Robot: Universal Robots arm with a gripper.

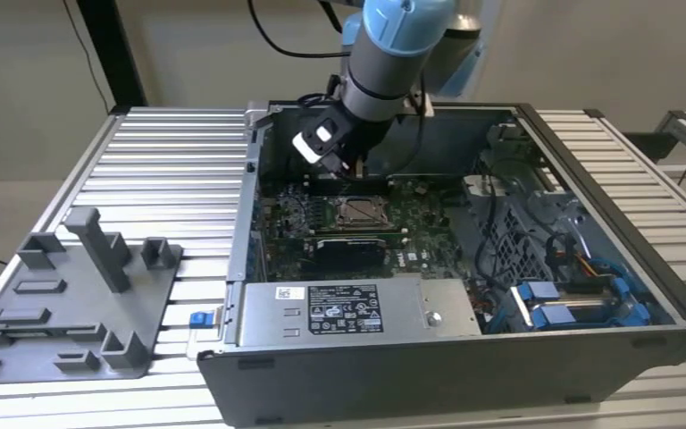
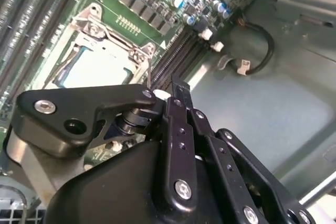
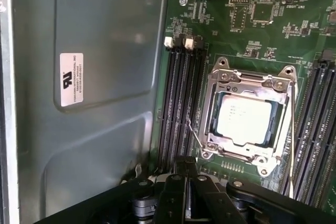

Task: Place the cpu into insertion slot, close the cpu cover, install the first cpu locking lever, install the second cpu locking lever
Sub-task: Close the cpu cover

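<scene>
The cpu (image 3: 245, 120), a flat square with a pale silver-grey top, is sitting in the insertion slot (image 3: 210, 150) on the green board inside the open computer case (image 1: 439, 375). One cpu cover (image 3: 251, 84), a silvery frame, is lying flat around the single chip and covering only the slot's edges. Two thin wire levers are showing: one (image 3: 192, 136) is slanting free beside the frame, the other (image 3: 292, 145) is hard to follow. The gripper (image 3: 186, 165) is hovering just beside the socket, its fingers apparently drawn together on nothing and its body cutting off the board's edge.
</scene>
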